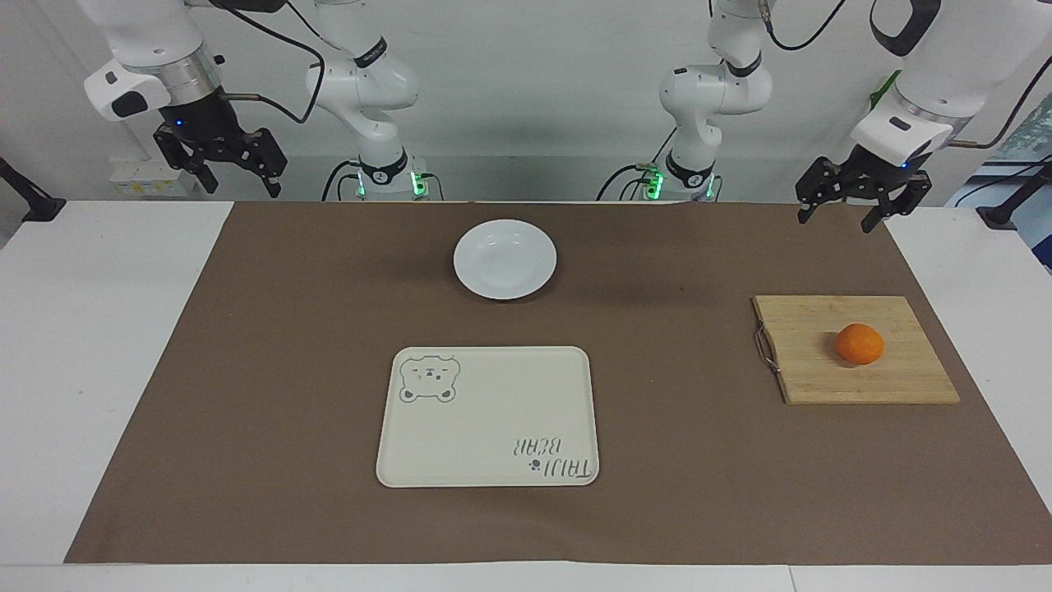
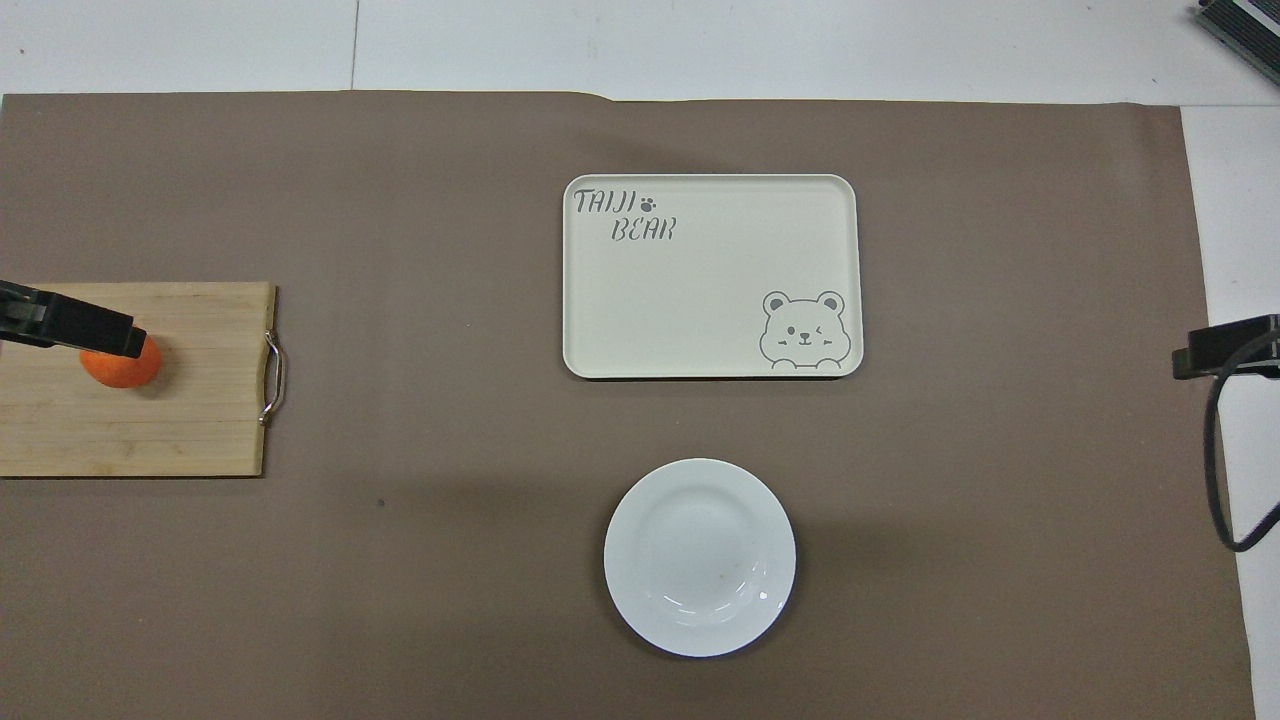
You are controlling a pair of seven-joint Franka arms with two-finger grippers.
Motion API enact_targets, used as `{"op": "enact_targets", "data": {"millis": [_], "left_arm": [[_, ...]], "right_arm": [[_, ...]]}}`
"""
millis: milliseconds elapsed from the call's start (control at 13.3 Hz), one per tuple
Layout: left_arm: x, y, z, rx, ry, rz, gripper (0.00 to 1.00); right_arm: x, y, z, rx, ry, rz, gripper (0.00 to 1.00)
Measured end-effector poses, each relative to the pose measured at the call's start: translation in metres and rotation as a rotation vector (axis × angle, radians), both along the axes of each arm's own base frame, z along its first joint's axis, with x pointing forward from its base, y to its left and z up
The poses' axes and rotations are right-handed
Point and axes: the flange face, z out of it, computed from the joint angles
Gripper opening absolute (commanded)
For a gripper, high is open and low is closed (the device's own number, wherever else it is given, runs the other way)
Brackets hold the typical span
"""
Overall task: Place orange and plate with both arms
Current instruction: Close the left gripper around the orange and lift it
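**Both grippers up, nothing held**

Left gripper [image 1: 851,215] hangs w/ jaws wide high up by the cutting board; from overhead its tip covers part of the orange [image 2: 122,368]. Right gripper [image 1: 220,168], also wide, waits raised; overhead shows only a tip. Plate [image 1: 505,258] sits nearest the robots, mid-table. Farther: tray [image 1: 488,416]. Orange on the cutting board [image 1: 855,378], left arm's end.

Orange [image 1: 860,344] on cutting board [image 1: 855,349]; empty white plate [image 1: 505,259] nearer the robots.
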Motion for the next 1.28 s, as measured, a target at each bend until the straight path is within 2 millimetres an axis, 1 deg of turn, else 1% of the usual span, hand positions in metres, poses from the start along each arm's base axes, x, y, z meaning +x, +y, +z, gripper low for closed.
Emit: {"op": "enact_targets", "data": {"millis": [151, 452, 679, 830, 905, 1056, 1131, 1282], "left_arm": [[0.007, 0.016, -0.018, 0.000, -0.012, 0.030, 1.00], [0.016, 0.041, -0.053, 0.001, -0.037, 0.078, 1.00], [0.025, 0.077, -0.089, 0.003, -0.053, 0.141, 1.00], [0.037, 0.105, -0.112, 0.007, -0.087, 0.181, 1.00], [0.044, 0.121, -0.126, 0.010, -0.097, 0.194, 1.00], [0.052, 0.139, -0.156, 0.010, -0.078, 0.217, 1.00], [0.054, 0.148, -0.169, 0.010, -0.069, 0.232, 1.00], [0.050, 0.170, -0.196, 0.010, -0.058, 0.275, 1.00]], "right_arm": [[0.000, -0.004, 0.000, 0.001, 0.001, -0.006, 1.00], [-0.001, -0.007, -0.001, 0.002, 0.001, -0.013, 1.00], [-0.001, -0.009, -0.001, 0.002, 0.002, -0.016, 1.00], [-0.001, -0.011, -0.001, 0.004, 0.003, -0.020, 1.00], [-0.001, -0.012, -0.002, 0.005, 0.003, -0.020, 1.00], [-0.001, -0.013, -0.002, 0.007, 0.003, -0.020, 1.00], [-0.001, -0.013, -0.002, 0.007, 0.003, -0.021, 1.00], [-0.001, -0.011, -0.002, 0.007, 0.003, -0.017, 1.00]]}}
